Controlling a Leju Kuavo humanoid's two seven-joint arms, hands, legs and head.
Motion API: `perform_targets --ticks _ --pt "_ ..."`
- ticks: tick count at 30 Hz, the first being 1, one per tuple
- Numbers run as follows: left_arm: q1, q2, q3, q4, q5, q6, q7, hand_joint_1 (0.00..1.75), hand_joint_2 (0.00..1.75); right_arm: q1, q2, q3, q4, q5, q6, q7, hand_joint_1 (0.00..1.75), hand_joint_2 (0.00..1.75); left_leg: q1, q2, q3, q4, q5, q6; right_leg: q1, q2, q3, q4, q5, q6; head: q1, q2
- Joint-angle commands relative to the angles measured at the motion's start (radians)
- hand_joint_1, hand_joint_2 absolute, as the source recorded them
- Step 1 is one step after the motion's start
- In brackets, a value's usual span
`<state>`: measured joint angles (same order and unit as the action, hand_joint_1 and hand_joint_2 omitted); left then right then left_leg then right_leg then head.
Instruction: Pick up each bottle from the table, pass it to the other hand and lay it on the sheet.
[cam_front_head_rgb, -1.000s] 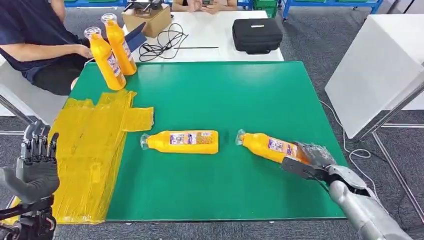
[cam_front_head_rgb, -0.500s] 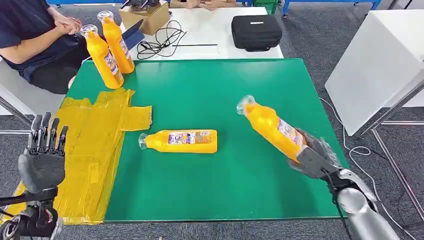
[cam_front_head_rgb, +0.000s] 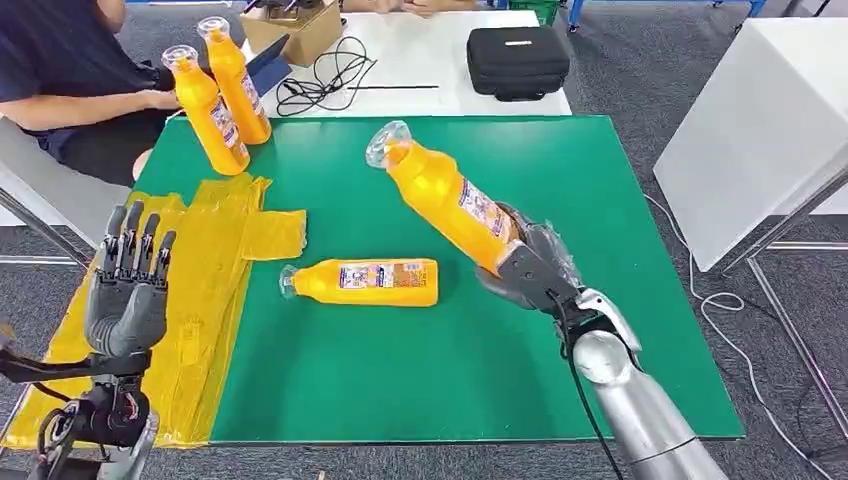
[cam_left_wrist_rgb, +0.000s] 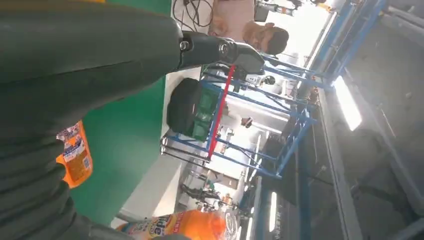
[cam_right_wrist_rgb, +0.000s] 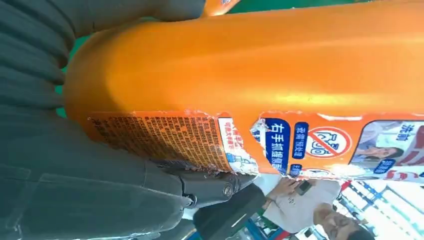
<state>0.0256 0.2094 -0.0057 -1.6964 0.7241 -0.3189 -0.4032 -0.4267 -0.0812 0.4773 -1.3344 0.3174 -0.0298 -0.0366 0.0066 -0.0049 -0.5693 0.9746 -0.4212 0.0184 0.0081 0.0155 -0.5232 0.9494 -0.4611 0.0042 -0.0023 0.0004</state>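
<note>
Here, the robot's right hand (cam_front_head_rgb: 528, 268) grips the base end of an orange plastic bottle with a clear cap (cam_front_head_rgb: 447, 199), fingers wrapped around it, holding it tilted in the air above the green table mat (cam_front_head_rgb: 560, 170), cap pointing up and away. A second orange bottle (cam_front_head_rgb: 362, 282) lies on its side on the mat, just beside the crinkled yellow plastic sheet (cam_front_head_rgb: 190, 270). Two more orange bottles (cam_front_head_rgb: 222, 92) stand upright at the mat's far left corner, near a seated person (cam_front_head_rgb: 70, 70). The left hand (cam_front_head_rgb: 128, 290) is raised over the sheet, fingers spread upward, holding nothing.
</note>
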Motion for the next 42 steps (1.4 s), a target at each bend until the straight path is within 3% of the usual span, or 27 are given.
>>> perform_targets --ticks 1,6,10,14,17,22,29,42 --pt "-0.151 -0.062 -0.110 0.067 0.048 0.092 0.064 0.00 1.75 -0.275 0.319 0.218 0.326 0.066 -0.100 0.077 1.75 1.75 0.000 0.010 0.003 0.001 -0.002 -0.002 0.000 0.008 -0.001 0.002 0.001 0.001 -0.001 0.000" --pt "-0.246 -0.103 -0.151 0.096 0.062 0.170 0.092 0.00 1.75 -0.328 0.430 0.336 0.433 0.108 -0.162 0.127 1.75 1.75 0.002 0.000 0.002 0.000 0.002 -0.003 0.001 -0.001 -0.001 0.002 0.000 0.001 -0.001 0.000" --pt "-0.254 -0.114 -0.165 0.105 0.060 0.187 0.090 0.00 1.75 -0.353 0.430 0.419 0.451 0.053 -0.212 0.150 1.75 1.75 0.003 0.001 0.002 0.000 0.002 -0.003 0.002 0.000 -0.001 0.002 0.000 0.002 0.000 0.000" --pt "-0.292 -0.221 -0.169 0.102 0.029 0.210 0.134 0.00 1.75 -0.409 0.430 0.585 0.461 -0.041 -0.295 0.206 1.75 1.75 0.003 -0.002 -0.001 0.001 0.002 -0.002 0.001 -0.003 -0.002 0.002 0.000 0.002 0.000 0.000" --pt "-0.320 -0.251 -0.167 0.074 0.009 0.252 0.164 0.00 1.75 -0.416 0.430 0.682 0.441 -0.096 -0.304 0.250 1.75 1.75 0.003 -0.003 -0.001 0.001 0.002 -0.002 0.001 -0.003 -0.002 0.002 -0.001 0.002 0.000 0.000" --pt "-0.340 -0.259 -0.138 0.057 0.002 0.267 0.190 0.00 1.75 -0.421 0.430 0.777 0.472 -0.168 -0.295 0.275 1.75 1.75 0.002 -0.002 0.000 0.001 0.001 -0.003 0.000 -0.004 0.000 0.002 -0.001 0.002 0.000 0.000" --pt "-0.351 -0.264 -0.135 0.086 -0.007 0.259 0.193 0.00 1.75 -0.419 0.430 0.874 0.463 -0.157 -0.252 0.307 1.75 1.75 0.002 -0.002 0.003 0.000 0.001 -0.003 0.001 -0.003 0.001 0.000 -0.001 0.002 0.000 0.000" --pt "-0.348 -0.260 -0.119 0.094 -0.020 0.267 0.188 0.00 1.75 -0.407 0.430 0.906 0.454 -0.119 -0.228 0.324 1.75 1.75 0.002 -0.004 0.003 0.000 0.001 -0.003 0.001 -0.006 0.002 0.000 -0.001 0.002 0.000 0.000"
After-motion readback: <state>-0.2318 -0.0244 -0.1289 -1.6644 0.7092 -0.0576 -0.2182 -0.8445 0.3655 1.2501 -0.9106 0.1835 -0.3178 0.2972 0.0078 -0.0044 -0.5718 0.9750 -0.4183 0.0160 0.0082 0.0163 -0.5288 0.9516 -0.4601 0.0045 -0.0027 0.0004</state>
